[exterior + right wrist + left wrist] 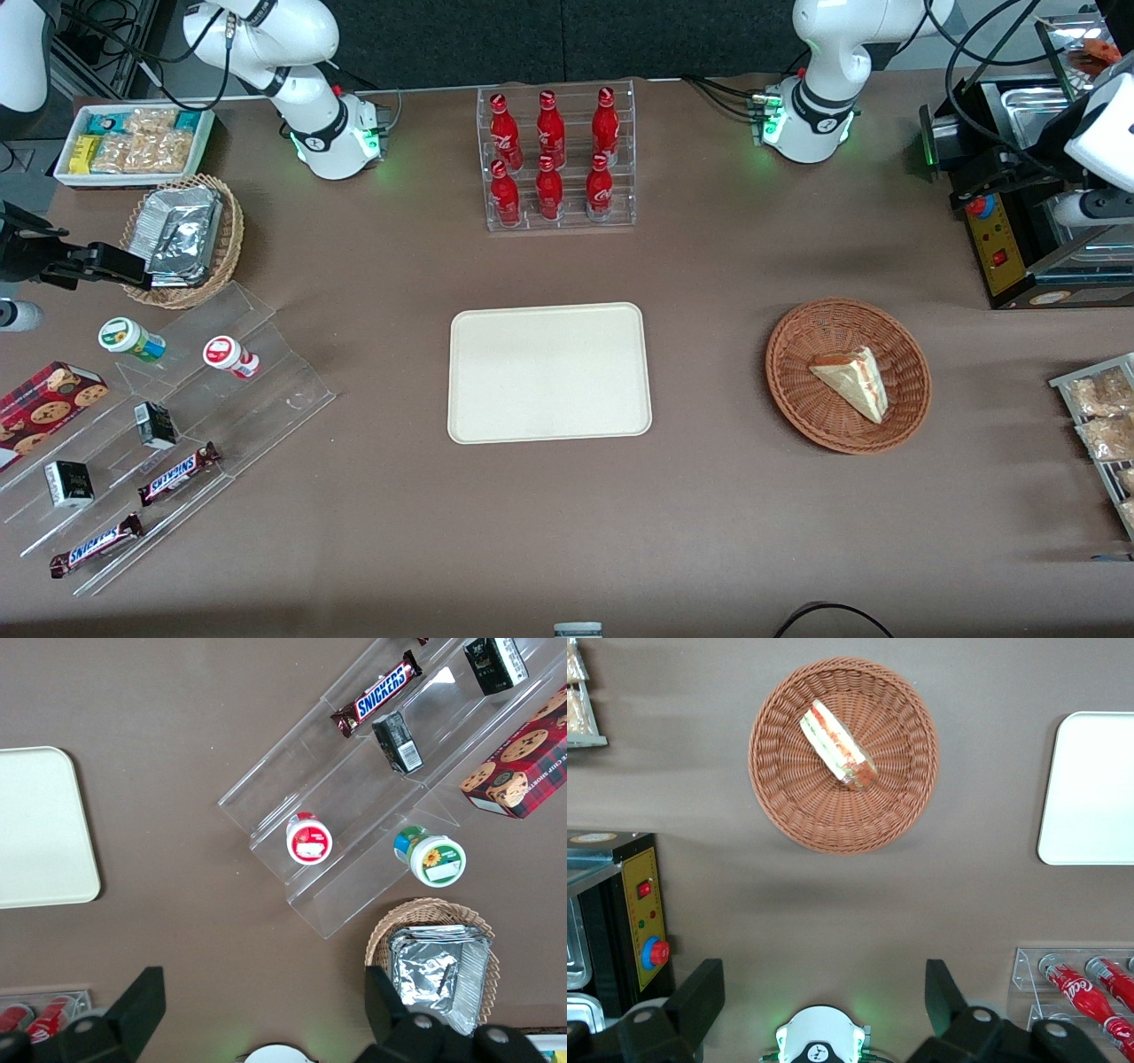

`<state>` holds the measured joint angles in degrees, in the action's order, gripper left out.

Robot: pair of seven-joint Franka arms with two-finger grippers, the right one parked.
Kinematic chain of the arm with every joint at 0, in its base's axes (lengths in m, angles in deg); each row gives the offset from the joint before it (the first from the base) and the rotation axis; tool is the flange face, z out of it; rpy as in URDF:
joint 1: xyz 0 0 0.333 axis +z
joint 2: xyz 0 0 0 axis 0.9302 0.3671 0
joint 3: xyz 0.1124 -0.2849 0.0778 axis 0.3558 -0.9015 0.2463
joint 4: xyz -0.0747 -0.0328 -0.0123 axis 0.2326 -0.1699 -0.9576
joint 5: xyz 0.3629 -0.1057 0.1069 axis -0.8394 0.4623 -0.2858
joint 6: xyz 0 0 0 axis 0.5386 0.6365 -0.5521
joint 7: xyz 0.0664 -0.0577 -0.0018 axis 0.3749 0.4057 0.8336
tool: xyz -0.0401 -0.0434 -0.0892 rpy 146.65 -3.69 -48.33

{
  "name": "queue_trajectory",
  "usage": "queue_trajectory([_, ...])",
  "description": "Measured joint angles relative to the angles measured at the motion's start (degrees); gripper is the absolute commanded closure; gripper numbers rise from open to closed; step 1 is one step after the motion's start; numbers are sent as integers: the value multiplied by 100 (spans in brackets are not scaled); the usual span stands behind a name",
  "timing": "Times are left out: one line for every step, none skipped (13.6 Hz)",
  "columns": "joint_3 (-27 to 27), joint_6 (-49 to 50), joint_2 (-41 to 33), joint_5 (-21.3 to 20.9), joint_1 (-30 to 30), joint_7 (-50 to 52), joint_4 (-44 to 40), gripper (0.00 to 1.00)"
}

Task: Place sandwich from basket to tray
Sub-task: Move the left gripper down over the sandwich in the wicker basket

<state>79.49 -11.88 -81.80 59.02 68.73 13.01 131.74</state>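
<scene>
Clearly nothing had been lifted yet: the sandwich (852, 379) lay on its side in the reddish basket (788, 390), well apart from the bare cream tray (549, 370). The left gripper (824, 992) hung high above the table, fingers spread wide, holding nothing. It would do best to descend squarely and pinch the wedge across its bread faces.
</scene>
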Motion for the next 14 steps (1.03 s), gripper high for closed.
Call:
queue_trajectory([2,5,33,0,-3,0,-35,0])
queue_trajectory([9,8,52,0,-2,0,-54,0])
queue_trajectory([15,8,76,-3,-2,0,-68,0])
queue_trajectory([20,6,127,-7,-2,8,-74,0])
queue_trajectory([22,-25,218,-21,-1,117,-73,0])
queue_trajectory([25,-146,372,-62,0,428,-63,0])
queue_trajectory([27,-339,583,-111,0,861,-43,0])
queue_trajectory([25,-595,819,-123,-1,1272,8,0])
queue_trajectory([19,-900,1056,-122,-3,1643,88,0])
queue_trajectory([15,-1199,1264,-122,-8,2051,182,0])
queue_trajectory([11,-1553,1433,-121,-12,2540,314,0])
queue_trajectory([-1,-1961,1560,-121,-22,3026,487,0])
queue_trajectory([-9,-2406,1654,-121,-61,3505,708,0])
queue_trajectory([-13,-2817,1724,-121,-114,3954,931,0])
